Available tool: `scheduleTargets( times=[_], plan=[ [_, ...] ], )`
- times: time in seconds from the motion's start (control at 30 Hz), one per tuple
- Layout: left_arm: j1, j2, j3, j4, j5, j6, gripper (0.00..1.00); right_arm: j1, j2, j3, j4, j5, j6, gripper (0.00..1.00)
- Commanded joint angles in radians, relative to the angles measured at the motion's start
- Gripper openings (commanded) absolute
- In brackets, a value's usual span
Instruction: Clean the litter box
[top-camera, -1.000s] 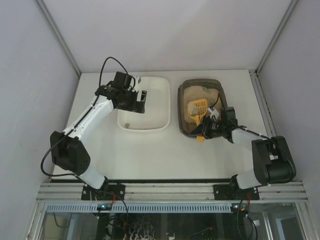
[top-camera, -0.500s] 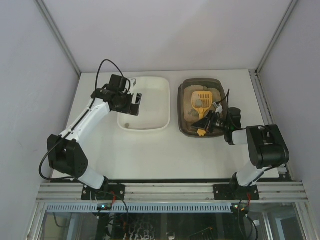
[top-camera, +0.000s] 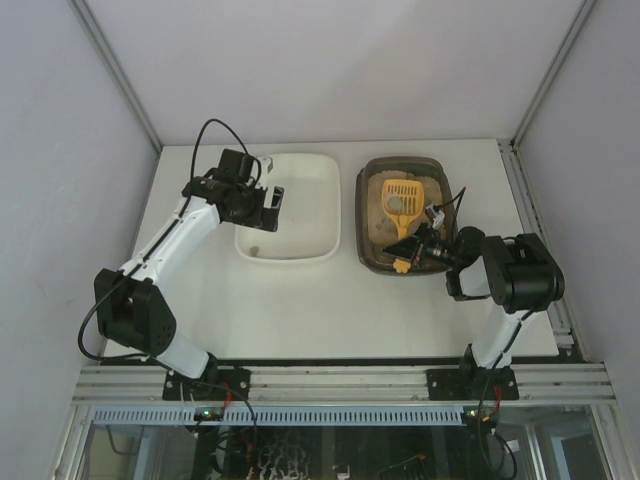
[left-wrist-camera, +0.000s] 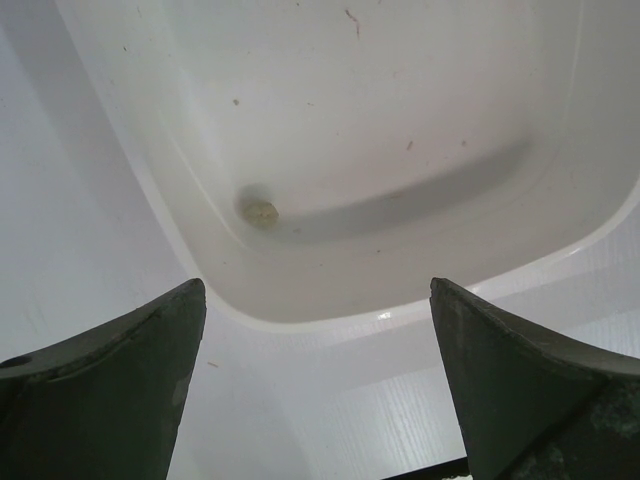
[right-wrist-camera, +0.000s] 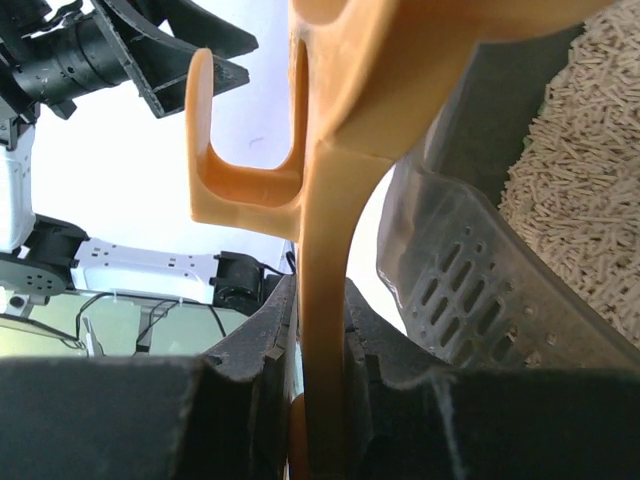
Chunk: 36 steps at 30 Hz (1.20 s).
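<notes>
Two containers stand side by side on the white table (top-camera: 300, 300): a white rounded-rectangular plastic tub (top-camera: 312, 200) on the left and the dark brown rounded-rectangular litter box (top-camera: 361, 220), holding beige litter, on the right. The right gripper (top-camera: 424, 249) is clamped on the handle of a yellow slotted plastic scoop (top-camera: 404, 221), whose head sits over the litter carrying a grey lump (top-camera: 396, 204). The left gripper (left-wrist-camera: 315, 300) hangs above the tub's left side, jaws spread wide and empty, over a small pale lump (left-wrist-camera: 260, 211).

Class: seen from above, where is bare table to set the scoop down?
Bare: the table strip between white tub, litter box and arm bases. Tight: the gap between tub and box. Crowded: right of the box, around the right hand holding the scoop.
</notes>
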Motion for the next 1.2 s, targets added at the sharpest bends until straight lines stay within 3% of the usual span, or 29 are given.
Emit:
scheduleTargets(
  times=[0.0, 0.4, 0.47, 0.53, 0.63, 0.8, 0.87, 0.97, 1.07, 1.17],
  plan=[
    [0.005, -0.033, -0.023, 0.021, 0.012, 0.019, 0.97, 0.025, -0.014, 0.011, 0.195, -0.009, 0.061, 0.00],
    [0.005, -0.039, -0.028, 0.021, 0.023, 0.021, 0.97, 0.020, -0.108, -0.009, 0.154, 0.045, 0.009, 0.00],
    [0.005, -0.039, -0.027, 0.022, 0.025, 0.020, 0.97, 0.021, -0.149, 0.004, -0.036, 0.078, -0.095, 0.00],
    [0.005, -0.039, -0.028, 0.022, 0.026, 0.020, 0.97, 0.028, -0.225, 0.055, -0.493, 0.156, -0.307, 0.00],
    [0.005, -0.039, -0.029, 0.022, 0.030, 0.020, 0.96, 0.082, -0.358, 0.156, -0.986, 0.369, -0.615, 0.00],
    [0.005, -0.035, -0.032, 0.023, 0.036, 0.020, 0.96, 0.120, -0.506, 0.180, -1.195, 0.562, -0.731, 0.00],
    [0.006, -0.034, -0.032, 0.023, 0.039, 0.018, 0.96, 0.122, -0.544, 0.180, -1.225, 0.567, -0.737, 0.00],
    [0.006, -0.036, -0.034, 0.024, 0.042, 0.018, 0.96, 0.082, -0.556, 0.171, -1.184, 0.374, -0.671, 0.00],
    [0.006, -0.038, -0.036, 0.023, 0.042, 0.017, 0.96, 0.053, -0.536, 0.115, -0.934, 0.121, -0.472, 0.00],
    [0.005, -0.044, -0.038, 0.024, 0.041, 0.018, 0.96, 0.043, -0.520, 0.066, -0.658, 0.035, -0.287, 0.00]
  ],
)
